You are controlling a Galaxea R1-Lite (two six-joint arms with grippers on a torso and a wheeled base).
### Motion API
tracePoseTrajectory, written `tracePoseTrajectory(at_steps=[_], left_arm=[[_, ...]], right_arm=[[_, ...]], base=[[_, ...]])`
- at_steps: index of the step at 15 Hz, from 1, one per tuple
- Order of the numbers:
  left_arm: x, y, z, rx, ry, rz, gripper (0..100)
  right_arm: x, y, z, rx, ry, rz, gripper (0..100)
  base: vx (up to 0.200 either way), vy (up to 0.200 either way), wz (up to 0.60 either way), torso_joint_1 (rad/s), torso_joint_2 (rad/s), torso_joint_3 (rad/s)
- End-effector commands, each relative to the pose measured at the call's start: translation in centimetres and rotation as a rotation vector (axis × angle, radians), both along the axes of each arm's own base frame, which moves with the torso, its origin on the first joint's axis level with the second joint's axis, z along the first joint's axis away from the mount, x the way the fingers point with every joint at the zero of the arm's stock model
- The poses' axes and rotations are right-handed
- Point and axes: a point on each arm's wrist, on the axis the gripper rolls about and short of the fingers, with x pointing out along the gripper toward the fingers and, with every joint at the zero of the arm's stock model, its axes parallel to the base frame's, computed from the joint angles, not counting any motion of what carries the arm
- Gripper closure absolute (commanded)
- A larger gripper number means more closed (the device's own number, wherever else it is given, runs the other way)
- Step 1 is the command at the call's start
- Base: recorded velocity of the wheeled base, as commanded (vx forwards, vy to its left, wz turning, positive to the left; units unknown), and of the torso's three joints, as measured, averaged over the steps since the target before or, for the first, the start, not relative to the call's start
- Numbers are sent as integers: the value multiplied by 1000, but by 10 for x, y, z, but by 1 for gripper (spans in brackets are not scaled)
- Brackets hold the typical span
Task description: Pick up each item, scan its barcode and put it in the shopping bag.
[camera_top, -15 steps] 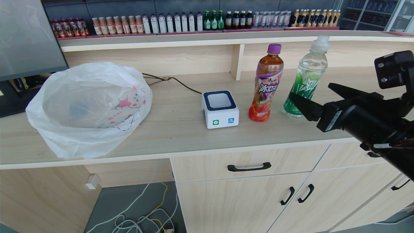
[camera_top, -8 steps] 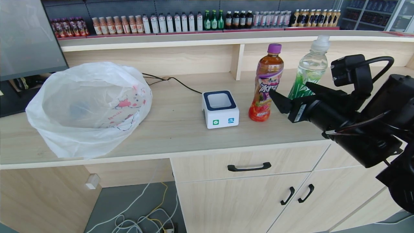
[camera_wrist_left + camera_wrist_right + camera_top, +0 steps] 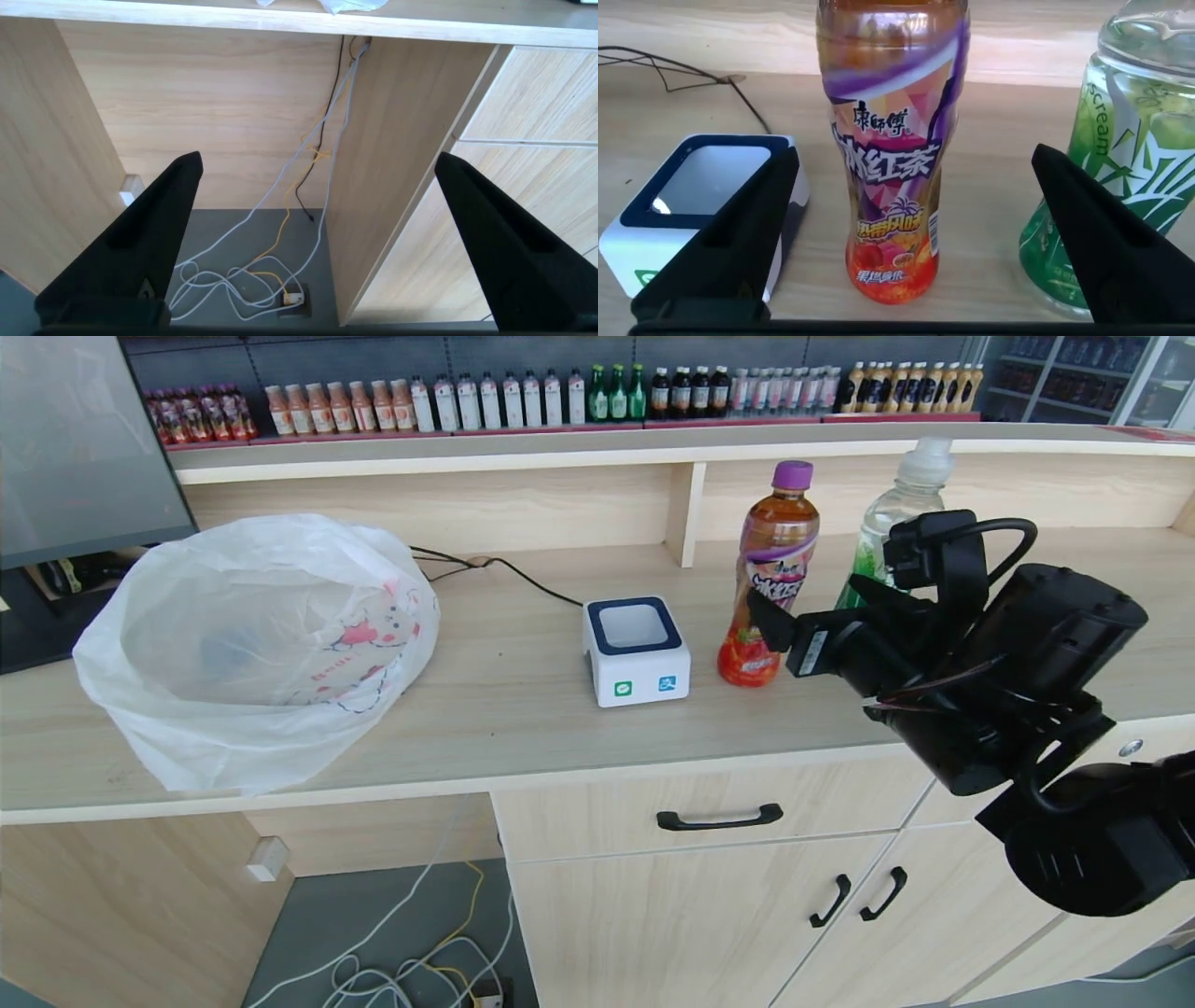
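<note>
One orange tea bottle upright, cap up, right end effector spread wide just before it

Black arm, looped cable, tapered tool, white label

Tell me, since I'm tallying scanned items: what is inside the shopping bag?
The shopping bag is translucent: only a dim bluish blur shows through; whether it lies inside or behind cannot be told.
</note>
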Motion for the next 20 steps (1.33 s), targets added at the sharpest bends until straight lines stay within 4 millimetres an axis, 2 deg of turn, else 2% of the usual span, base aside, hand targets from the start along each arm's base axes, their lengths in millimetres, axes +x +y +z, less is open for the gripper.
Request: tracePoseTrajectory(at_steps=[1, 13, 16, 20], left_arm=[[0, 0, 0, 0, 0, 0, 0], [0, 0, 0, 0, 0, 0, 0], [0, 0, 0, 0, 0, 0, 0], [0, 0, 0, 0, 0, 0, 0]], right_arm=[[8, 4, -3, 0, 2, -3, 0], [29, 7, -20, 16, 36, -33, 0], [45, 7, -15, 32, 5, -51, 0], [51, 5, -20, 24, 14, -56, 0]], base=[[0, 0, 0, 0, 0, 0], [0, 0, 0, 0, 0, 0], [0, 0, 0, 0, 0, 0], [0, 0, 0, 0, 0, 0]])
